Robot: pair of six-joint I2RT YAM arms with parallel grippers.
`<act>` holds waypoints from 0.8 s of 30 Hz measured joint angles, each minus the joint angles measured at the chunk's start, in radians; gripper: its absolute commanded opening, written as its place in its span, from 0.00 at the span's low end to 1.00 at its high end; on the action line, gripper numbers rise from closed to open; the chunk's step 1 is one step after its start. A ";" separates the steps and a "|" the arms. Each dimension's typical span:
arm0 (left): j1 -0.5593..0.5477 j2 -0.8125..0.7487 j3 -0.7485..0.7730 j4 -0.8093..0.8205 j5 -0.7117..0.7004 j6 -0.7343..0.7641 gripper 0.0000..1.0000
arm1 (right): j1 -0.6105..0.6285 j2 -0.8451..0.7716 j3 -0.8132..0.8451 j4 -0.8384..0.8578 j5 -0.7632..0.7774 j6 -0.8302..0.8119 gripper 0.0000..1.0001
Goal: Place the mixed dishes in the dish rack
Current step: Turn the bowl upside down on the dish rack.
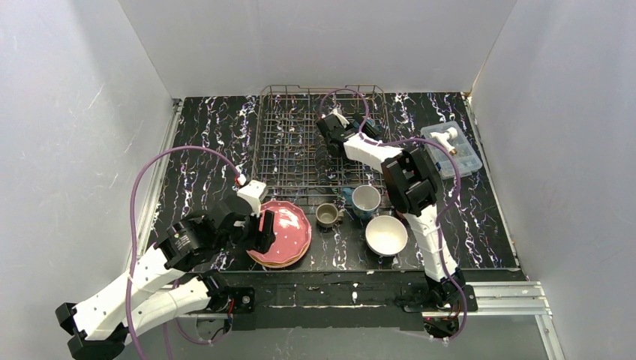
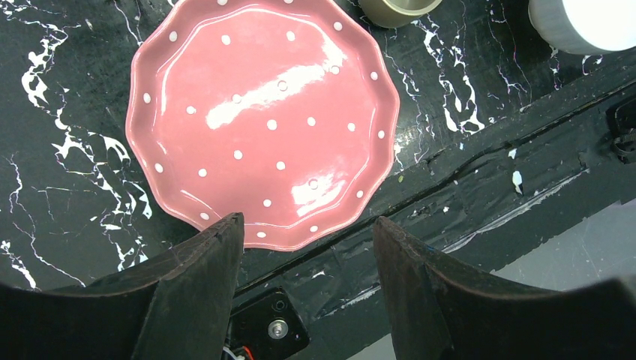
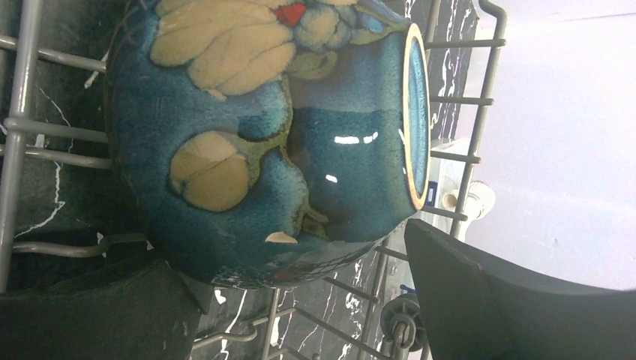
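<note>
1. The left arm (image 1: 142, 277) lay low from its near-left base, elbow folded toward the near-left corner, forearm reaching right.
2. The left gripper (image 2: 307, 232) pointed down, with its dark fingers (image 2: 199, 285) spread apart.
3. The right arm (image 1: 427, 232) rose from its near-right base, then bent left toward the far middle.
4. The right gripper (image 1: 330, 127) stood with its jaws wide.

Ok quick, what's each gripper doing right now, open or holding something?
Left gripper: open, empty, over the left edge of the pink plate.
Right gripper: open, at the teal bowl in the dish rack; contact cannot be told.
</note>
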 measured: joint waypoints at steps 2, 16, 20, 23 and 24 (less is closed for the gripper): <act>0.000 -0.001 0.000 0.000 0.001 0.000 0.63 | 0.000 -0.005 0.000 -0.019 -0.006 0.019 0.99; 0.000 -0.009 0.000 0.000 0.004 0.003 0.66 | 0.053 -0.082 0.000 -0.146 -0.150 0.123 0.98; 0.000 -0.006 0.000 0.000 0.005 0.003 0.65 | 0.053 -0.092 0.000 -0.159 -0.180 0.140 0.98; 0.000 0.005 0.001 -0.001 0.000 0.003 0.66 | 0.050 -0.102 0.000 -0.179 -0.203 0.154 0.98; 0.000 0.009 0.002 -0.002 -0.004 0.003 0.66 | 0.050 -0.108 0.000 -0.182 -0.210 0.157 0.98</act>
